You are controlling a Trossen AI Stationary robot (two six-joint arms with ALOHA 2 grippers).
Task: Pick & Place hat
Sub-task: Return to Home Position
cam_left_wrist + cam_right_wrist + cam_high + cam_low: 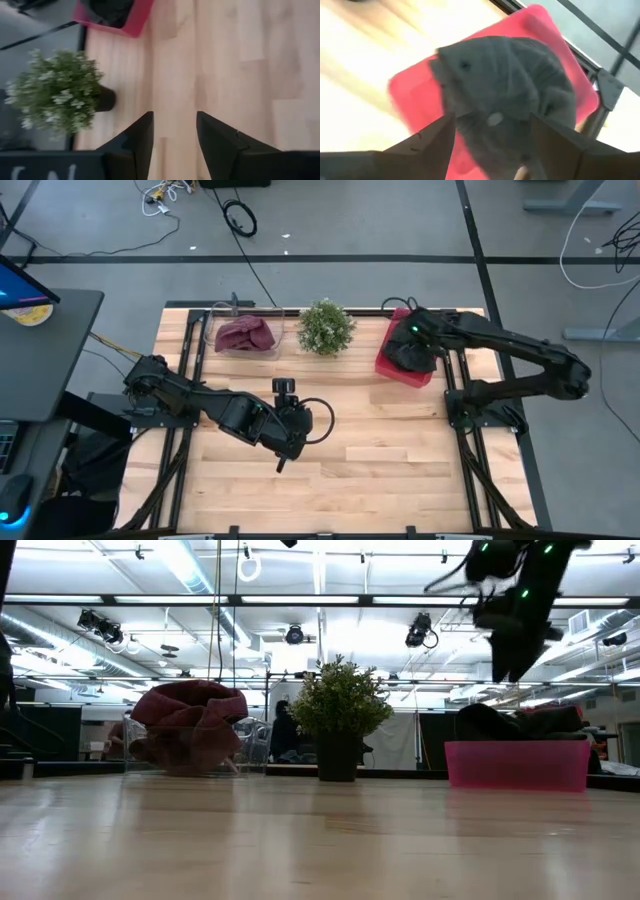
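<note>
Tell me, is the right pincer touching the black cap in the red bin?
Apart. The low view shows the right pincer hanging above the black cap in the red bin, with a clear gap of open space between them.

Counter (400, 470): carries the tray, the plant and the bin, all along its back edge.
Back left: tray (218, 340), with a cloth bundle (246, 335) lying in it.
Back middle: plant (326, 327), just beside the tray, on its right.
Back right: bin (383, 364), near the plant, by the counter's right edge.
In the bin: cap (510, 75).
Right claw (492, 122): raised above the bin, over the cap.
Left claw (175, 120): over the counter's middle, before the tray and plant, well apart from the bin.
</note>
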